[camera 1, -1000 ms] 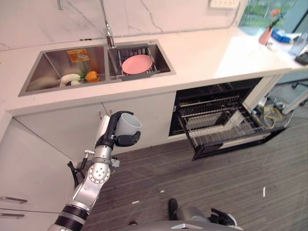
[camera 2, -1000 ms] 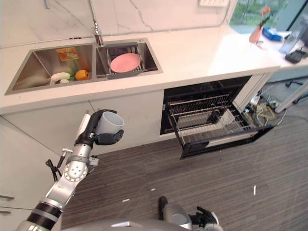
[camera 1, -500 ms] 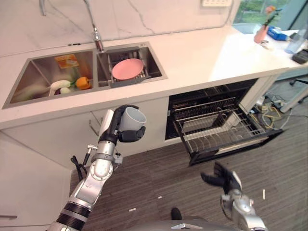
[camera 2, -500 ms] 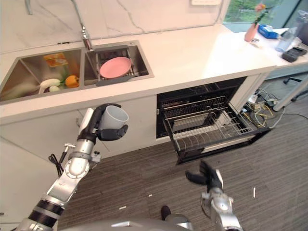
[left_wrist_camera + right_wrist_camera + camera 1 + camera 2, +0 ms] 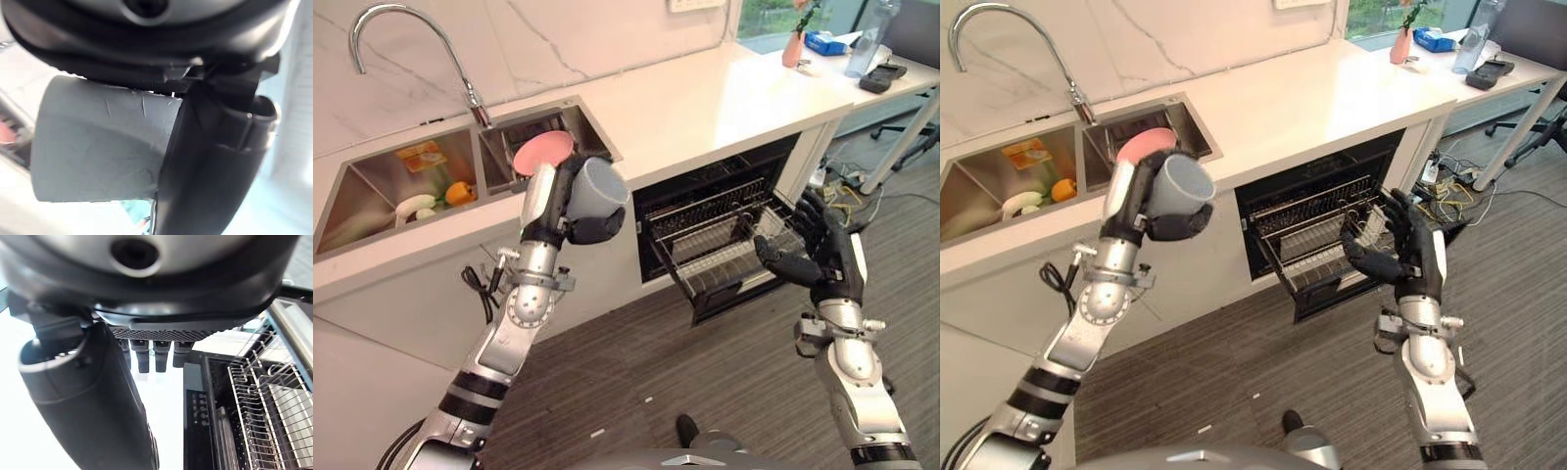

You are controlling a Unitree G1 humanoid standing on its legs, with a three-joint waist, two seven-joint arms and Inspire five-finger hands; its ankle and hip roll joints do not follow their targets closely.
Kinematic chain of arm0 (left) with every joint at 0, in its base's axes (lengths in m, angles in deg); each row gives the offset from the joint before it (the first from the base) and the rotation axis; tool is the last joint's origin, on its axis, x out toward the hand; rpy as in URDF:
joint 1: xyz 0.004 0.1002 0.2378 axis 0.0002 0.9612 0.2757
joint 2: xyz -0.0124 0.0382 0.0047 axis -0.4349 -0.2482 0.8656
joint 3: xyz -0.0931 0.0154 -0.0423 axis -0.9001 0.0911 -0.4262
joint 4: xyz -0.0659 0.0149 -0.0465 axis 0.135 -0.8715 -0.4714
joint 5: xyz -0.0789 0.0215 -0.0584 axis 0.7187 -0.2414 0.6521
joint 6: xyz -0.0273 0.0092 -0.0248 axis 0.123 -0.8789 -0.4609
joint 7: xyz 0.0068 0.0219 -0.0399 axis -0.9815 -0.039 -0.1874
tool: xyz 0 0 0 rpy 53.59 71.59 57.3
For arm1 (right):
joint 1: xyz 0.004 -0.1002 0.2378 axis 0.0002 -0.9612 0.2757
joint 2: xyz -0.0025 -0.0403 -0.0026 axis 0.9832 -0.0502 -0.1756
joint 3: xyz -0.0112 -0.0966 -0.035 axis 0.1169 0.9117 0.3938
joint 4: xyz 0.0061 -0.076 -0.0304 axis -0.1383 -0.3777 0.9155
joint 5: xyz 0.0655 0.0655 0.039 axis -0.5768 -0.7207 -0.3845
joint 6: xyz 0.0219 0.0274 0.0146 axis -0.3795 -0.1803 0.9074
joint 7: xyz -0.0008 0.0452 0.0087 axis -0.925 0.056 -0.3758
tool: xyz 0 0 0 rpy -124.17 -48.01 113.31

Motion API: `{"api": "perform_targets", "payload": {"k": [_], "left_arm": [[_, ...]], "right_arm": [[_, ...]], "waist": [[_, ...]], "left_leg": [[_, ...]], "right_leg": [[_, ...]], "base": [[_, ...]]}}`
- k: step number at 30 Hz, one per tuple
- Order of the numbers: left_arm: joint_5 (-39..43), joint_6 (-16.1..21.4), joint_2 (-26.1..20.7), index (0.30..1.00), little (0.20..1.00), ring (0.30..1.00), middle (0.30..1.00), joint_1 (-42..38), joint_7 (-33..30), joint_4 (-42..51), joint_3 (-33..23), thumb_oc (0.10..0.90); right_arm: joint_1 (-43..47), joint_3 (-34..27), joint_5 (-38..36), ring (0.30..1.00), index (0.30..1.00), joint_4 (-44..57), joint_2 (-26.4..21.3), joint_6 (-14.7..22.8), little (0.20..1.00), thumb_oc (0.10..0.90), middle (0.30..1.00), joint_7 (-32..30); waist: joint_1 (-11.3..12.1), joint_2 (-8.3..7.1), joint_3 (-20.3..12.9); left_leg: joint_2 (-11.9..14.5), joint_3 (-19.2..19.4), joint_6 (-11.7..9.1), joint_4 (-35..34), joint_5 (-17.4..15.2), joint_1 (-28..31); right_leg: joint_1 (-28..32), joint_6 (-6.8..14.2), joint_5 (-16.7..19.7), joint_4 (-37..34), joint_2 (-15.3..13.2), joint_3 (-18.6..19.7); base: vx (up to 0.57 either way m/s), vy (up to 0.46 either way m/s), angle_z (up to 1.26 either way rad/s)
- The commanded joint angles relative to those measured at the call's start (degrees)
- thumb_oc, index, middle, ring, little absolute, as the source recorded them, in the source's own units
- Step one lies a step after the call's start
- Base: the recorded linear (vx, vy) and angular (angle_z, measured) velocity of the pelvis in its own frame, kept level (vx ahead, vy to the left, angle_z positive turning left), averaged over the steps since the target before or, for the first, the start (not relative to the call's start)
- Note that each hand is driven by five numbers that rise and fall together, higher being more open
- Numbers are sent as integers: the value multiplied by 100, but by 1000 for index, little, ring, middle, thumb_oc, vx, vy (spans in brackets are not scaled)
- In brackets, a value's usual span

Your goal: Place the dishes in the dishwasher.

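Observation:
My left hand [image 5: 576, 217] is shut on a grey cup [image 5: 601, 186], held up in front of the counter edge, mouth tilted toward the dishwasher; the cup [image 5: 98, 147] also shows close up in the left wrist view. A pink plate [image 5: 542, 150] lies in the rack of the right sink basin, partly hidden behind my left hand. The dishwasher [image 5: 720, 211] stands open under the counter with its wire rack [image 5: 729, 257] pulled out. My right hand [image 5: 813, 255] hangs open in front of that rack's right end, holding nothing; the rack [image 5: 274, 416] shows past it in the right wrist view.
The left sink basin [image 5: 391, 201] holds vegetables and a packet, under a curved tap [image 5: 382, 20]. The white counter [image 5: 705, 98] runs right to a table with a vase [image 5: 793, 44] and bottles. Dark wood floor [image 5: 705, 372] lies before the dishwasher.
The camera has swung toward the dishwasher. My left hand has lifted the cup higher and nearer the counter. My right hand has risen from low near the floor to the pulled-out rack.

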Motion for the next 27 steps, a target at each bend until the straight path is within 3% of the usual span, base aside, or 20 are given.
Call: {"api": "perform_targets", "payload": {"k": [1, 5, 8, 9, 14, 20, 25, 27], "left_arm": [[72, 556, -170, 300, 300, 300, 300, -915, -276, 153, 294, 400], [741, 598, 228, 300, 300, 300, 300, -1278, -279, 83, 653, 400], [988, 633, 339, 300, 300, 300, 300, -1332, -278, 115, 723, 400], [1570, 637, 642, 300, 300, 300, 300, -1514, -289, 30, 921, 400], [1969, 674, 807, 300, 300, 300, 300, -1705, -226, -13, 1127, 400], [3218, 734, 1220, 300, 300, 300, 300, -1684, 127, -121, 1580, 400], [3493, 697, 1288, 300, 300, 300, 300, -1605, 348, -159, 1816, 400], [3453, 673, 1300, 300, 300, 300, 300, -1601, 426, -194, 1904, 400]], "right_arm": [[572, 135, -125, 900, 900, 240, 114, 623, 900, 800, 900, 144], [945, 766, 298, 900, 900, 66, -29, 440, 900, 800, 900, 187], [965, 858, 380, 900, 900, 36, -56, 384, 900, 800, 900, 214], [1026, 1031, 444, 900, 900, -46, -17, 324, 900, 800, 900, 174], [1148, 1180, 391, 900, 900, -112, 62, 310, 900, 800, 900, 143], [1415, 1442, 124, 900, 900, -118, 340, 303, 900, 800, 900, 85], [1468, 1527, -314, 900, 900, -75, 520, 348, 900, 800, 900, 83], [1504, 1659, -814, 900, 900, -178, 655, 339, 900, 800, 900, 149]], "waist": [[79, -293, -430], [156, -307, -412], [168, -307, -407], [190, -304, -396], [193, -289, -365], [223, -290, -353], [239, -293, -350], [243, -299, -341]], "left_leg": [[-119, -148, 94, 28, -116, -160], [-110, -184, 87, 28, -96, -155], [-108, -200, 89, 28, -92, -154], [-112, -266, 95, 28, -79, -162], [-118, -340, 98, 28, -56, -177], [-119, -404, 96, 28, -26, -189], [-122, -409, 98, 28, -19, -184], [-117, -402, 93, 28, -16, -180]], "right_leg": [[346, 502, -597, 88, -443, -235], [411, 473, -636, 88, -453, -300], [429, 466, -646, 88, -458, -321], [478, 452, -666, 88, -472, -396], [510, 439, -678, 88, -482, -465], [572, 413, -696, 88, -509, -554], [587, 405, -701, 88, -519, -578], [588, 403, -693, 88, -525, -584]], "base": [[12, -12, -6], [0, -4, -1], [0, 0, 0], [0, 0, 0], [-15, -12, 8], [-18, -11, 7], [-14, -10, 6], [0, 0, 0]]}}
